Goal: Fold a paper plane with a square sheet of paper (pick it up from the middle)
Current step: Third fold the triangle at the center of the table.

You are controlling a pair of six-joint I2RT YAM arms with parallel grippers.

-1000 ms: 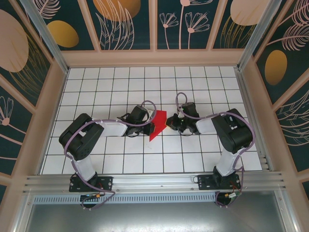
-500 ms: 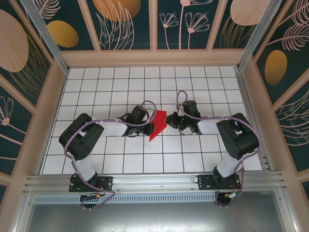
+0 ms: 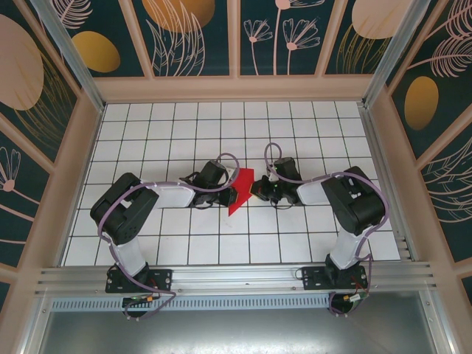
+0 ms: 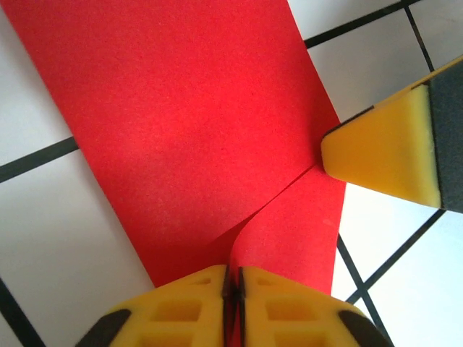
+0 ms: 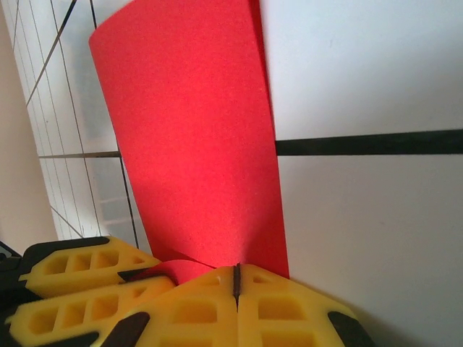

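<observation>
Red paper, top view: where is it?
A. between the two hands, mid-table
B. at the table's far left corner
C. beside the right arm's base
A: the red paper lies mid-table with the left hand at one side and the right hand at the other.

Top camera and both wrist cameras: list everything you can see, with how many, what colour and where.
red paper: one, bright red, partly folded, mid-table between the two grippers.
table: one, white tiles with black grid lines, inside the enclosure.
wall panels: several, dark teal with orange and pink plant prints, on three sides of the table.
rail: one, silver metal, along the near edge by the arm bases.
arms: two, black and white, reaching in from the near edge.
left gripper: one, yellow fingers, pinched on a raised fold of the paper.
right gripper: one, yellow fingers, shut, tip at the paper's edge.
</observation>
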